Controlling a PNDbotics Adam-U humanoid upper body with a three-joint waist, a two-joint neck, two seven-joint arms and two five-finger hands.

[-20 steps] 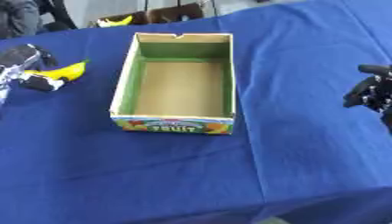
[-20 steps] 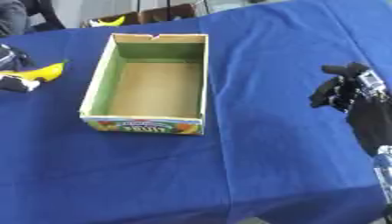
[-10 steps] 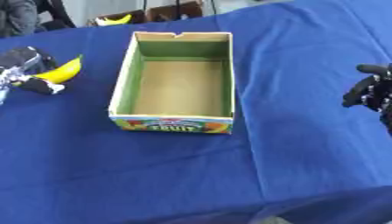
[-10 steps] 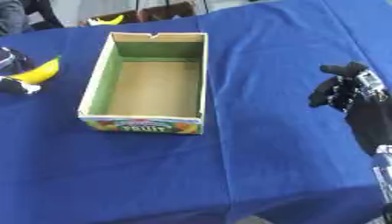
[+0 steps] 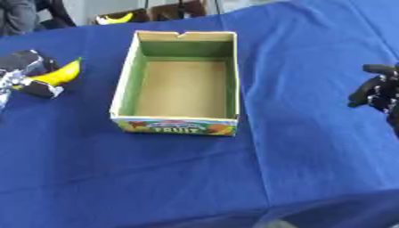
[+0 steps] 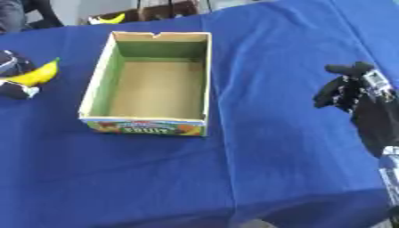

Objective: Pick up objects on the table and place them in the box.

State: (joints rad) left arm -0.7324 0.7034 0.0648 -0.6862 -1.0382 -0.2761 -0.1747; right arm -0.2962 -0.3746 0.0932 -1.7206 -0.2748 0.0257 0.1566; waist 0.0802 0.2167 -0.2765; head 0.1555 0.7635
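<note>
Banana in left hand

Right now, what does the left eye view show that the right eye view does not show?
Only the left eye view shows most of the left hand curled round the banana. Only the right eye view shows the right hand with its forearm below it. Both show the empty box on the blue tablecloth.

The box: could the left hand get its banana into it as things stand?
Probably yes. The left hand is curled round the banana just left of the box, whose top is open and whose inside looks empty, with only bare blue cloth between them.
</note>
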